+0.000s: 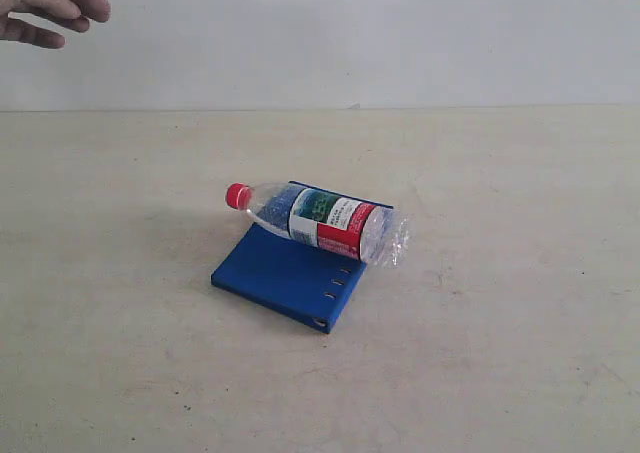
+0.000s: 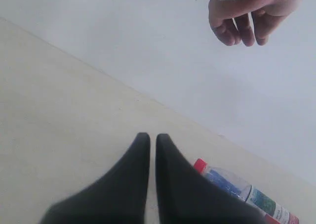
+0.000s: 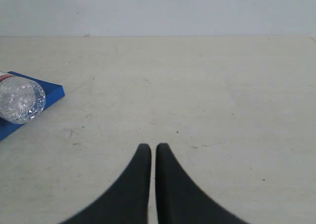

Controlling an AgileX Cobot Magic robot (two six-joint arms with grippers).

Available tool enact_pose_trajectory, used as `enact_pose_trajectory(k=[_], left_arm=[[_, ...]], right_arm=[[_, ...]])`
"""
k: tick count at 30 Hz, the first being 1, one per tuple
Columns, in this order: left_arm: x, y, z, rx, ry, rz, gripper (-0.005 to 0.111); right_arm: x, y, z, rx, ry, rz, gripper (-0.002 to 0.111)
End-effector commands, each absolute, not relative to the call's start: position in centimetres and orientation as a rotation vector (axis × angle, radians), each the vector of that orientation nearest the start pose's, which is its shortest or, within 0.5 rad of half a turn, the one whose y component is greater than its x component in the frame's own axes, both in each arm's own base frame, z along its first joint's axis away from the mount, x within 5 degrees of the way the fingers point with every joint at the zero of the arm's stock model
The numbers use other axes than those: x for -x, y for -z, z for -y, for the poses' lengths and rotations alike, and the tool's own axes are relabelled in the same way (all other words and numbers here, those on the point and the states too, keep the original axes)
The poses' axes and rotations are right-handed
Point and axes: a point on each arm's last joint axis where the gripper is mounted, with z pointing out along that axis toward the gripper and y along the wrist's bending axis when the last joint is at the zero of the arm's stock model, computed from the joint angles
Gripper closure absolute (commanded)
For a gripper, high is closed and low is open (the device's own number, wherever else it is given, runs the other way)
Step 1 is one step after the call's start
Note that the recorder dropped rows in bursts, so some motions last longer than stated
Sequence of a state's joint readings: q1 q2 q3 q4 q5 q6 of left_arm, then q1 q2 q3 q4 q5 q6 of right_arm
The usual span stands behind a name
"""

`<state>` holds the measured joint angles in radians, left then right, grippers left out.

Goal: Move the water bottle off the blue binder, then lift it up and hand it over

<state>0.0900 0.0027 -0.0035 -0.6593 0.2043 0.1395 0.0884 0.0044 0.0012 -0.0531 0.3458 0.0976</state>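
Left claw (image 2: 152, 137) and right claw (image 3: 152, 147) hang above the table (image 1: 500, 323), each with fingers pressed together on nothing, both well apart from the bottle (image 1: 320, 220). It lies on its side across the binder (image 1: 280, 273), red cap toward the left arm's side, clear base jutting past the binder's edge toward the right claw. A person's hand (image 1: 50, 8) waits at the far left. To clear the binder cleanly, the nearer claw should likely open wide and close across the labelled middle, gently, since a round bottle may roll.
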Motion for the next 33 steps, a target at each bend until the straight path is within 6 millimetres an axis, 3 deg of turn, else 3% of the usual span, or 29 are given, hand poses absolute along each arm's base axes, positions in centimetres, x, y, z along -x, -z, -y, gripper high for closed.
enact_pose_trajectory(k=[1, 4, 7, 8, 13, 17, 22, 29, 33], left_arm=[[-5.7, -20.2, 0.4, 0.405, 0.411, -1.569, 0.102], [-5.6, -21.1, -0.3, 0.472, 0.404, -1.445, 0.102], [-5.5, -21.7, -0.8, 0.679, 0.580, -1.305, 0.102], [-5.5, -22.1, -0.9, 0.667, 0.569, -1.291, 0.102], [-4.4, -26.2, 0.3, 0.292, 0.320, -1.420, 0.102], [-4.2, -29.2, 2.0, 0.078, 0.369, -1.546, 0.102], [-8.1, -29.5, 3.8, -0.224, 0.442, -1.698, 0.102], [-13.3, -27.0, 2.9, -0.211, 0.383, -1.922, 0.102], [-15.4, -26.7, 2.8, -0.369, 0.294, -1.956, 0.102]], right_arm=[[-5.4, -18.3, -0.3, 0.030, -0.078, -1.817, 0.107], [-5.4, -18.3, -0.3, 0.030, -0.078, -1.817, 0.107], [-5.4, -18.3, -0.3, 0.030, -0.078, -1.817, 0.107], [-5.4, -18.3, -0.3, 0.030, -0.078, -1.817, 0.107], [-5.4, -18.3, -0.3, 0.030, -0.078, -1.817, 0.107], [-5.4, -18.3, -0.3, 0.028, -0.080, -1.818, 0.107], [-5.4, -18.3, -0.3, 0.028, -0.080, -1.818, 0.107], [-5.4, -18.3, -0.3, 0.028, -0.080, -1.818, 0.107], [-5.4, -18.3, -0.3, 0.028, -0.080, -1.818, 0.107]])
